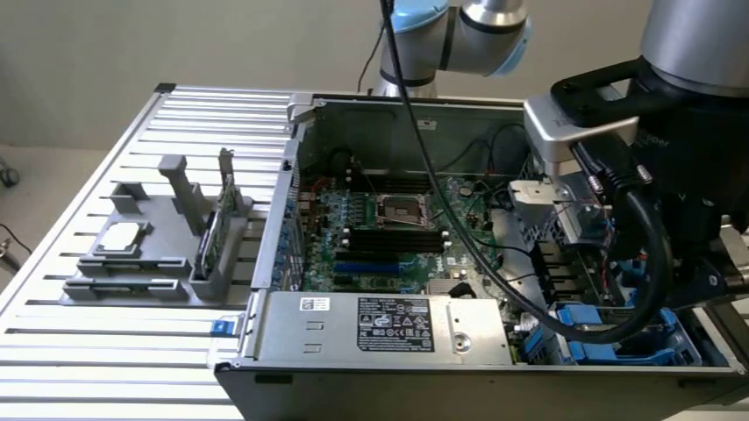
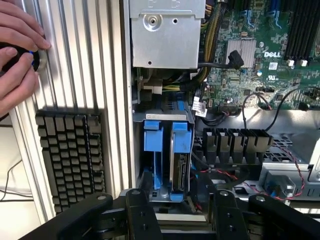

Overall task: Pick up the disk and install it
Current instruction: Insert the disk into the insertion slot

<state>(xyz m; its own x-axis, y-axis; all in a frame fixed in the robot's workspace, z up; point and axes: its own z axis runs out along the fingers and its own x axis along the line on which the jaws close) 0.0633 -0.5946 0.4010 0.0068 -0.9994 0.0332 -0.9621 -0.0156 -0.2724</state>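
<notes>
The disk (image 2: 181, 159) stands on edge in the drive bay of the open computer case (image 1: 304, 175), its silver side showing under a bright blue rail end. A second blue carrier (image 2: 153, 142) sits in the slot beside it. My gripper (image 2: 184, 209) hangs just over the bay, open, its two black fingers (image 2: 142, 212) wide apart on either side of the disk's slot and touching nothing. In the exterior view the arm's wrist (image 1: 655, 167) hovers over the blue bay (image 1: 599, 331) at the case's corner on the exterior view's right.
A person's hand (image 2: 17, 55) rests on a round black knob on the slatted table (image 1: 105, 368), beside a keyboard (image 2: 70, 160). A grey fixture (image 1: 153, 263) holds a small square chip (image 1: 123, 237) and a green card (image 1: 210, 241). Power supply box (image 1: 392, 324), motherboard (image 1: 392, 228), loose cables.
</notes>
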